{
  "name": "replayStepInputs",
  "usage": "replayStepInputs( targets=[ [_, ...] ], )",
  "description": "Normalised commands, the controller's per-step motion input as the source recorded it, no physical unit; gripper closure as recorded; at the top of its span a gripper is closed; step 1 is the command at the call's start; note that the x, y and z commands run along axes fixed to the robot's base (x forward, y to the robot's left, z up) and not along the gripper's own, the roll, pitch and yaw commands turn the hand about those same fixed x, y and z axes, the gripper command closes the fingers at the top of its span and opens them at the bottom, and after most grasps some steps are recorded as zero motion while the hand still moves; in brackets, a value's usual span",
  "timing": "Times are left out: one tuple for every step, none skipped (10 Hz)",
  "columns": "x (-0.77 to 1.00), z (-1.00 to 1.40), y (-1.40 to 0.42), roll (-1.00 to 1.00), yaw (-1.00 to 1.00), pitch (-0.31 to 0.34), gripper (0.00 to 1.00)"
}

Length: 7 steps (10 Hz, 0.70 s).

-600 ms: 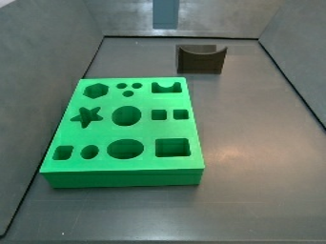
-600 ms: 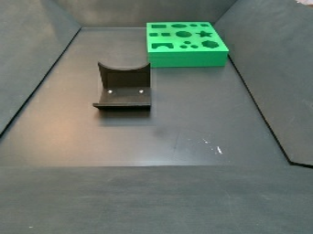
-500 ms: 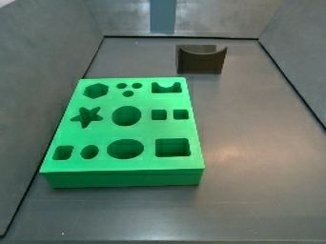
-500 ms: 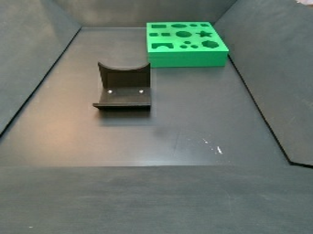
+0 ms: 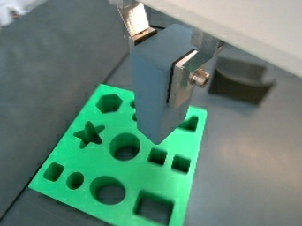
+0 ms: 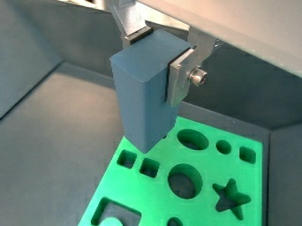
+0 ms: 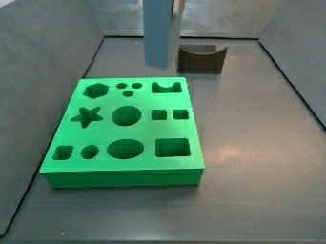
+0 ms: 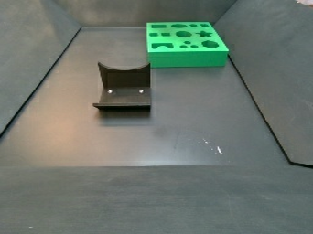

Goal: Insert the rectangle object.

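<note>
Dark floor; gripper (image 5: 162, 64) jaws clamp rectangle object (image 5: 157, 88) above green board (image 5: 118, 159).

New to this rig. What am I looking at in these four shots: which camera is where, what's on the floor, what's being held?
It is a single robot arm with a two-finger gripper. Two cameras ride on its wrist and look down past the fingers; two stand fixed beside the table. The gripper is shut on the rectangle object, a pale blue-grey bar that hangs upright above the green board with its shaped holes. Behind the board on the dark floor stands the fixture, a dark bracket. One side view shows the bar and just the tip of the gripper; the other shows neither.
</note>
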Motion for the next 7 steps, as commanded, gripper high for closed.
replayStepInputs(
  targets=[
    [0.0, -0.38, -0.34, 0.0, -0.89, -0.037, 1.0],
    [0.0, -0.4, -0.33, 0.0, -0.89, -0.036, 1.0],
    [0.0, -0.4, -0.33, 0.0, -0.89, -0.034, 1.0],
    [0.0, -0.4, -0.33, 0.0, -0.9, -0.034, 1.0],
    [0.0, -0.43, -0.32, 0.01, -0.91, -0.033, 1.0],
    [0.0, -0.48, -0.3, 0.02, -0.93, -0.037, 1.0],
    [0.0, -0.54, -0.25, 0.04, -0.97, -0.029, 1.0]
  ],
)
